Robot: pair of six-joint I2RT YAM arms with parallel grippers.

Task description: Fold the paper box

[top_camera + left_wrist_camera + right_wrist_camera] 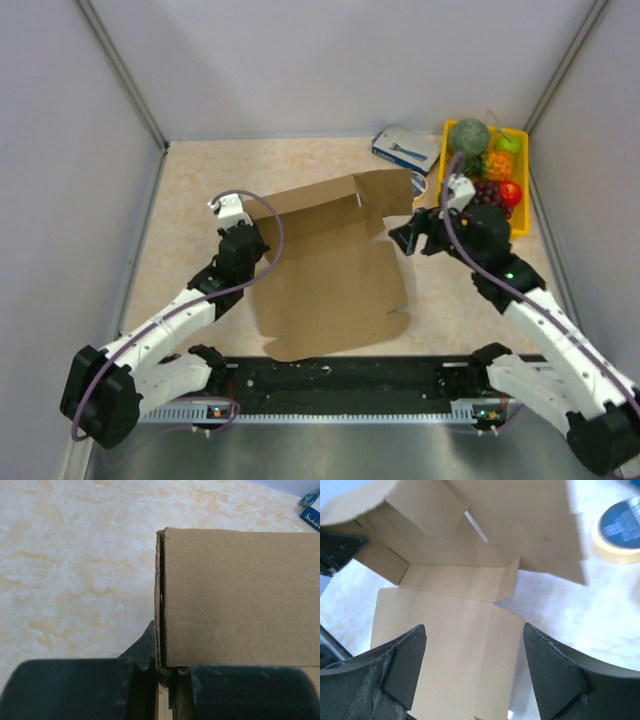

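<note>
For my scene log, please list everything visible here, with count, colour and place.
brown corrugated cardboard box blank: one, brown, table centre, far flaps raised
blue-and-white printed carton: one, far side, beside the tray
yellow rectangular fruit tray: one, yellow, far right corner
cream tape roll: one, cream with blue core, beside the box
beige marbled table: one, beneath everything
left hand: one, black, shut on the box's left edge
right hand: one, black, open above the box
</note>
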